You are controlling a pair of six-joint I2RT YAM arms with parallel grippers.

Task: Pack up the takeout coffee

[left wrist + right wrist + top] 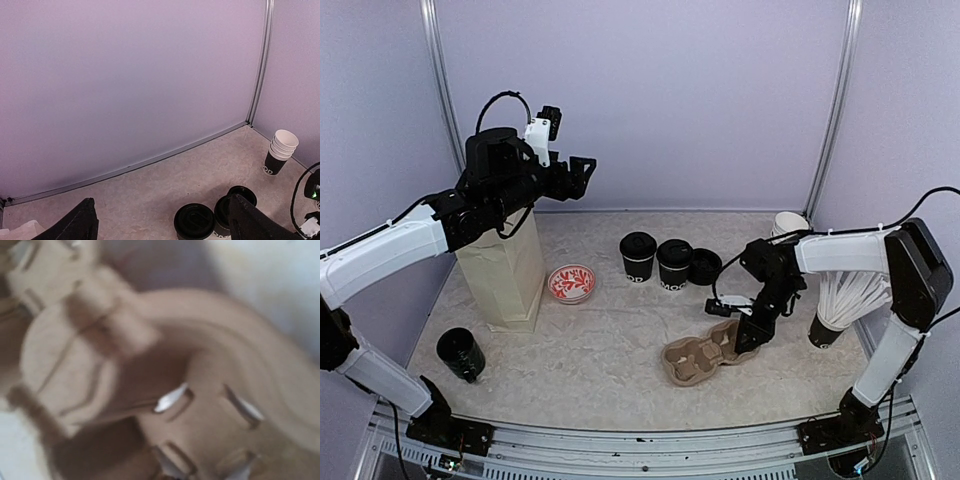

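Observation:
Two black lidded takeout coffee cups [638, 255] [673, 263] stand mid-table, with a black lid [705, 265] beside them. They also show at the bottom of the left wrist view [195, 221], [223, 214], with the lid [243, 192]. My left gripper [582, 175] [162, 225] is open and empty, held high above a tan paper bag [505, 270]. My right gripper [748, 337] is low at the right edge of a brown pulp cup carrier [700, 358] and appears shut on it. The carrier [200, 405] fills the blurred right wrist view and hides the fingers.
A red-patterned bowl [571, 283] sits right of the bag. An open black cup [460, 355] stands front left. A nested stack of cups [790, 224] [280, 152] stands at the back right. A black cup of white sticks [840, 300] stands at the right edge.

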